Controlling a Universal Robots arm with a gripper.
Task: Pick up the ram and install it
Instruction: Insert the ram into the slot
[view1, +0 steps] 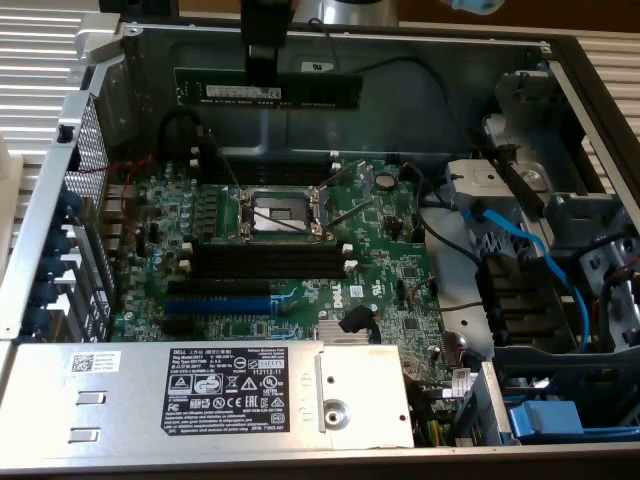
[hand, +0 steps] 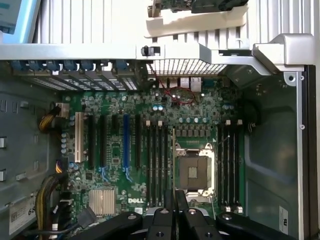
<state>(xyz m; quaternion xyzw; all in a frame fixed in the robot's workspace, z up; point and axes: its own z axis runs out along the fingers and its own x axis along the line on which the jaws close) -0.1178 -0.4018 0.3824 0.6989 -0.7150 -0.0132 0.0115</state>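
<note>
At the exterior view's left, the perforated rear grille (view1: 92, 140) of the open computer case stands upright. The case lies on its side, so the motherboard (view1: 390, 270) faces up for a reach from above. Further in, the blue expansion slot (view1: 218, 305) sits just beside the empty black memory slots (view1: 275, 262). Over the far wall, the pincer (view1: 265, 78) is clenched on the ram (view1: 320, 92), gripping it near its middle, probably so the long board hangs level. The ram runs roughly parallel to the memory slots and is well apart from them, not yet seated. In the wrist view the pincer (hand: 175, 202) looks down over the CPU socket (hand: 194, 172), with the ram's thin edge between its fingers. Toward the right, blue cables (view1: 520, 240) lie clear of the motherboard.
</note>
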